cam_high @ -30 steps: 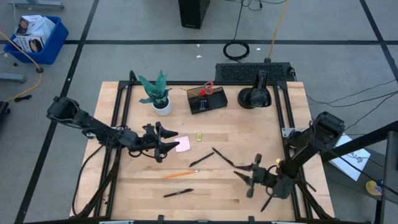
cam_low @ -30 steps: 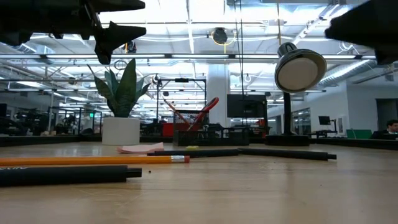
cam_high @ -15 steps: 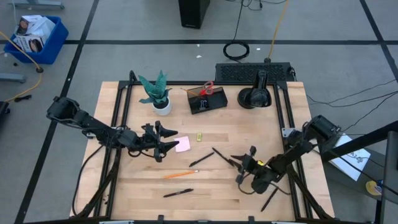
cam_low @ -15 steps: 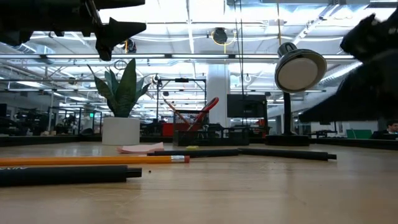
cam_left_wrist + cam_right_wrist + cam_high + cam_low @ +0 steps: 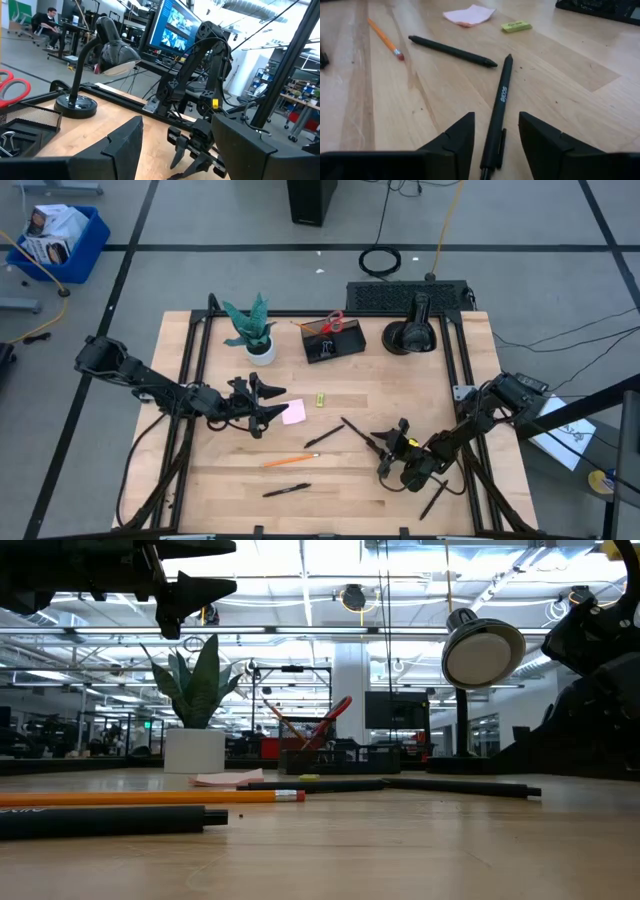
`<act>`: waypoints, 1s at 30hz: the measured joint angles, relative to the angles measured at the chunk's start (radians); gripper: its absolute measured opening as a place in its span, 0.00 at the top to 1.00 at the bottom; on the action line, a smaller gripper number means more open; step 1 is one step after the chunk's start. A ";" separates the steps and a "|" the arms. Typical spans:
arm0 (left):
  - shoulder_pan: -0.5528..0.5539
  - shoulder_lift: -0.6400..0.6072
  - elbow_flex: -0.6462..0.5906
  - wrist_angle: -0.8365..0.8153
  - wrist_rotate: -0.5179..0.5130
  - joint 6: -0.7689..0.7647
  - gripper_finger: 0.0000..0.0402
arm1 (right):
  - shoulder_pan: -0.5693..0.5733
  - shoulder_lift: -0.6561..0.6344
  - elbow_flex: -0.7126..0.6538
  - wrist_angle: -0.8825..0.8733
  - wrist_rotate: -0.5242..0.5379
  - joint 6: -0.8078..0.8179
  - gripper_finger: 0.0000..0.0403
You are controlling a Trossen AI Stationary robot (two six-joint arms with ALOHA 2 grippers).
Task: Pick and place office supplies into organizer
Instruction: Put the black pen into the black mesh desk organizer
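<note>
Scissors [image 5: 11, 89] cut off at the frame's left edge; the pen [image 5: 496, 125] runs off the bottom, its end hidden.

From overhead I see my left gripper [image 5: 262, 405] hovering just beside the pink sticky-note pad [image 5: 294, 413], fingers spread. My right gripper [image 5: 390, 448] sits low at the near end of a black pen [image 5: 357, 431], fingers apart. Another black pen [image 5: 324, 437] lies just left of it, with the orange pencil [image 5: 291, 461] and a third pen [image 5: 286, 490] nearer the front edge of the tabletop [image 5: 400, 380]. The organizer [image 5: 334, 343] stands at the back with red-handled scissors [image 5: 334, 321] in it.
</note>
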 joint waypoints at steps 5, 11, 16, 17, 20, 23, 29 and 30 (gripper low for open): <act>0.000 0.000 0.000 0.000 0.000 0.000 0.40 | -0.005 0.000 0.000 -0.025 -0.010 0.003 0.60; 0.000 0.000 0.000 0.000 0.000 -0.002 0.40 | -0.027 0.027 0.001 -0.066 -0.075 0.052 0.63; 0.000 0.000 0.000 0.000 0.000 -0.002 0.40 | -0.026 0.097 0.002 0.004 -0.043 0.070 0.66; 0.000 0.000 0.000 0.000 0.001 -0.003 0.40 | -0.026 0.103 0.002 0.016 -0.042 0.070 0.67; 0.000 0.000 0.000 0.000 0.001 -0.003 0.40 | -0.027 0.108 0.001 0.031 -0.045 0.067 0.72; 0.000 0.000 0.000 -0.002 0.001 0.000 0.40 | -0.027 0.104 0.000 0.030 -0.051 0.071 0.79; 0.000 0.000 0.000 -0.002 0.001 -0.001 0.40 | -0.028 0.106 0.001 0.033 -0.084 0.071 0.91; 0.000 0.000 0.000 -0.002 0.001 -0.001 0.40 | -0.027 0.106 0.001 0.032 -0.091 0.066 0.91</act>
